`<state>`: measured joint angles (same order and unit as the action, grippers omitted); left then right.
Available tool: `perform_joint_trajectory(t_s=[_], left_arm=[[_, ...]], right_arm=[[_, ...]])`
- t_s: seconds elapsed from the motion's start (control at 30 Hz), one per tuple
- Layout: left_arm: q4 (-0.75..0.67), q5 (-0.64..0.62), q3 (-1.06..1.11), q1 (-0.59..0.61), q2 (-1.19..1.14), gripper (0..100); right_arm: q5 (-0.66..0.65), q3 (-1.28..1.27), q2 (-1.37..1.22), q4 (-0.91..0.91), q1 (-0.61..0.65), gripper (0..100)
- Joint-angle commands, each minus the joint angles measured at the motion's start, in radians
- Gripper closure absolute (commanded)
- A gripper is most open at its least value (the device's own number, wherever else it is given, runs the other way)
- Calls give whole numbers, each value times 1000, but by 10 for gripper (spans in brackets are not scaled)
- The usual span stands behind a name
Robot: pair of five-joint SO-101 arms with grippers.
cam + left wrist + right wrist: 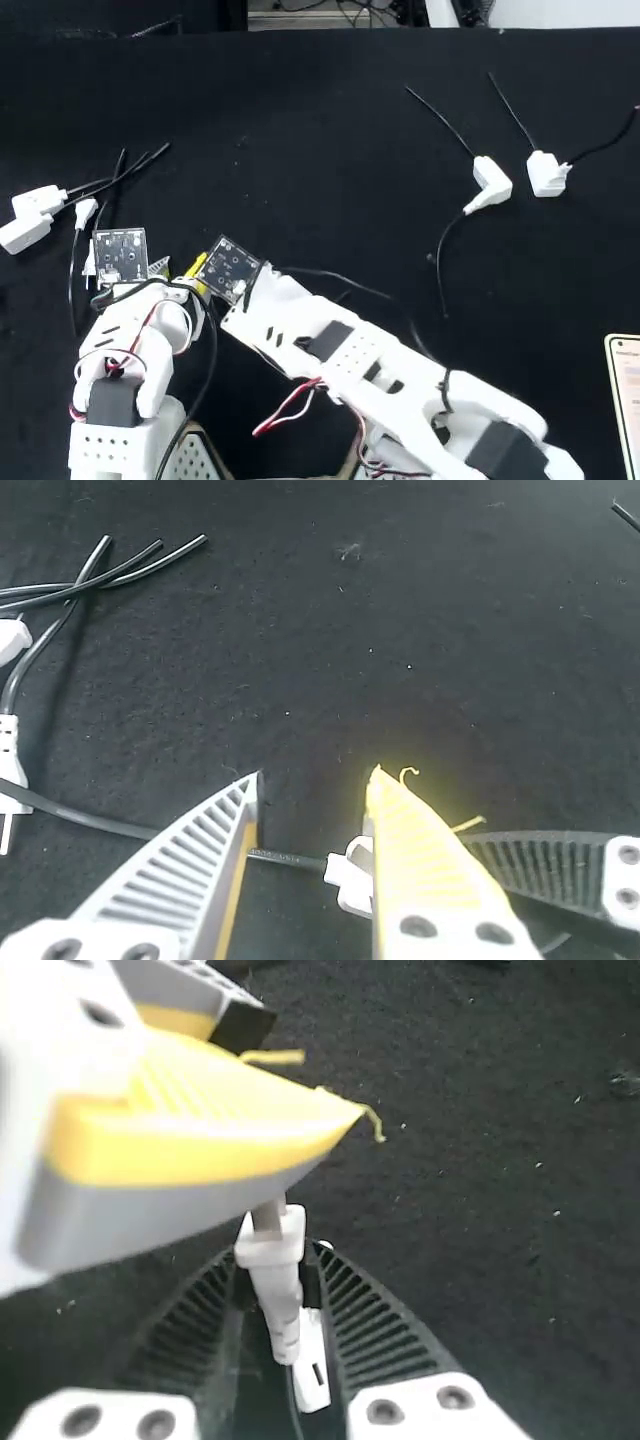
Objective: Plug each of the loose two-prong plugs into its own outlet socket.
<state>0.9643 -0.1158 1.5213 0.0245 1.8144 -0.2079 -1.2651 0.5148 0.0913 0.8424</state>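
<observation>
Finding: no text, number or sign can be read.

Item 1: a lit phone or tablet screen at the near right edge of the tabletop carries lines of print. They are too small to make out.

Item 2: the black cable (pixel 290 859) at the near left of the tabletop bears a short run of pale lettering on its jacket, seen in the left wrist view. It is too fine to read.
</observation>
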Motion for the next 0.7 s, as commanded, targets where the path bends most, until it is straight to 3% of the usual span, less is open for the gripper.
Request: perform_joint_trajectory(t_s=[0.0, 0.67], left_arm=[[-2, 17, -4, -10, 5, 823], [-2, 17, -2, -10, 5, 823]], right_arm=[[6, 2, 93, 40, 12, 988], [6, -30, 363, 210, 11, 988]])
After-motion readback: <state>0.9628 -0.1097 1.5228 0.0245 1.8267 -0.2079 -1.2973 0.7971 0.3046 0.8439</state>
